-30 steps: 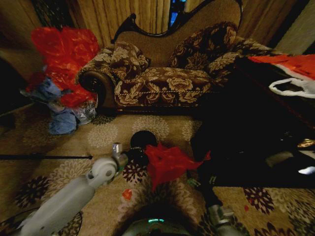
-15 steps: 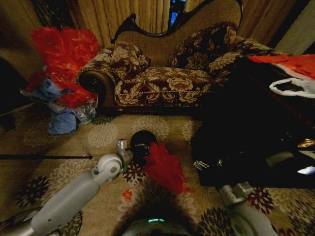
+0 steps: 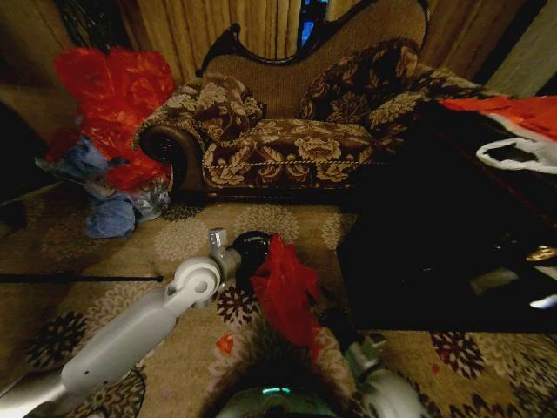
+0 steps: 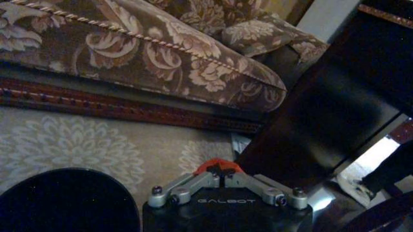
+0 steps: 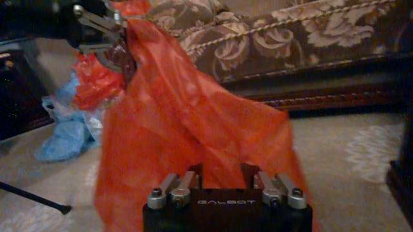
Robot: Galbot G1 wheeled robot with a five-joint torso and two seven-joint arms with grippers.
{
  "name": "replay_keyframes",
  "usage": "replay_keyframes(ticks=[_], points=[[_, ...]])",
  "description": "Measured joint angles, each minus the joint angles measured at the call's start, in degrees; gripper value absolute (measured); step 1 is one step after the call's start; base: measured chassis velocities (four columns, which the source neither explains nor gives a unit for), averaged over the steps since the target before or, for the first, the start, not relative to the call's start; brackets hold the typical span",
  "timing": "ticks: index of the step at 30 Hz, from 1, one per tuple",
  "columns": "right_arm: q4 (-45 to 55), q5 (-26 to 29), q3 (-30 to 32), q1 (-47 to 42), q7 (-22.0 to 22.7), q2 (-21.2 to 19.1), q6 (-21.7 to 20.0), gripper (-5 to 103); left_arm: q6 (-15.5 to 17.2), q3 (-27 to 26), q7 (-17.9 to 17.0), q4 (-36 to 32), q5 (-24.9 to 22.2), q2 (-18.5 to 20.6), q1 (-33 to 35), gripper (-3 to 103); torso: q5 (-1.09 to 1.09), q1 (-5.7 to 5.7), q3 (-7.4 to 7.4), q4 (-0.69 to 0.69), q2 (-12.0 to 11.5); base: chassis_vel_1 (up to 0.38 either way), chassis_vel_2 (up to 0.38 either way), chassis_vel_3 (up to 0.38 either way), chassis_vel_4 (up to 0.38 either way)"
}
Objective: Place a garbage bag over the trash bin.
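With the garbage bag (image 3: pixel 285 292) pinched in the left gripper (image 4: pixel 220 170) and the right gripper (image 5: pixel 219 175) closing on it beside the trash bin (image 3: pixel 249 249), its mouth looks bunched and could miss the rim.

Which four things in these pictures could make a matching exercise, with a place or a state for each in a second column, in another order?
Things:
1. garbage bag
2. trash bin
3. white plastic bag
4. sofa

Places or states:
A. lies on the dark table, on the robot's right
B. hangs between the left gripper and the right gripper, only the left one shut on it
C. stands at the back, before the curtains
D. stands on the carpet, next to the left gripper

Pairs: 1-B, 2-D, 3-A, 4-C
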Motion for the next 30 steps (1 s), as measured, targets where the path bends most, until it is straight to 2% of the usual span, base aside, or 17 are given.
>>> replay_keyframes(ticks=[2, 6, 7, 9, 10, 15, 19, 22, 27, 30], points=[[0.0, -0.1, -0.5, 0.4, 0.1, 0.0, 0.0, 35, 0.0, 0.1, -0.1, -0.1, 0.0, 0.1, -0.1, 0, -0.01, 0.00, 0.00, 0.00, 0.0, 0.000, 0.000, 0.000, 0.000], [-1.8, -0.2, -2.0, 3.3, 0.0, -0.4, 0.1, 14, -0.2, 0.2, -0.3, -0.8, -0.5, 0.0, -0.6, 0, 0.00, 0.00, 0.00, -0.01, 0.0, 0.000, 0.000, 0.000, 0.000], [-1.8, -0.2, -2.0, 3.3, 0.0, -0.4, 0.1, 14, -0.2, 0.2, -0.3, -0.8, -0.5, 0.0, -0.6, 0, 0.00, 0.00, 0.00, -0.01, 0.0, 0.000, 0.000, 0.000, 0.000], [-2.8, 0.3, -3.5, 6.2, 0.7, -0.7, -0.1, 3, -0.5, 0.6, -0.6, -1.3, -0.8, 0.0, -1.3, 0, -0.01, 0.00, 0.00, -0.01, 0.0, 0.000, 0.000, 0.000, 0.000], [-3.4, 1.0, -4.6, 8.0, 1.6, -0.8, -0.4, 1, -0.6, 0.7, -0.7, -1.6, -1.2, 0.0, -1.8, 0, 0.00, 0.00, 0.00, -0.01, 0.0, 0.000, 0.000, 0.000, 0.000], [-5.6, 2.6, -7.1, 13.6, 3.0, -0.8, -1.3, 0, -0.7, 0.7, -1.1, -1.9, -2.2, 0.0, -3.1, 0, 0.02, 0.00, 0.00, 0.00, 0.0, 0.000, 0.000, 0.000, 0.000], [-8.0, 4.1, -9.5, 18.9, 3.5, -0.2, -2.0, 0, -1.0, 0.6, -2.4, -2.1, -3.1, -0.3, -3.9, 0, 0.00, 0.00, 0.00, 0.00, 0.0, 0.000, 0.000, 0.000, 0.000], [-11.4, 4.7, -12.0, 23.5, 4.7, 1.7, -2.1, 0, -1.6, 0.1, -4.5, -2.9, -3.8, -0.7, -3.7, 0, 0.01, 0.00, 0.00, -0.01, 0.0, 0.000, 0.000, 0.000, 0.000], [-14.9, 4.6, -11.9, 26.3, 5.7, 3.5, -1.5, 0, -1.9, -1.6, -5.3, -3.4, -3.8, -0.5, -2.6, 0, 0.00, 0.00, 0.00, 0.00, 0.0, 0.000, 0.000, 0.000, 0.000], [-16.2, 4.6, -9.7, 27.5, 5.9, 3.7, -1.0, 0, -1.9, -3.3, -5.1, -4.2, -3.5, 0.7, -1.2, 0, 0.00, 0.00, 0.00, -0.01, 0.0, 0.000, 0.000, 0.000, 0.000]])
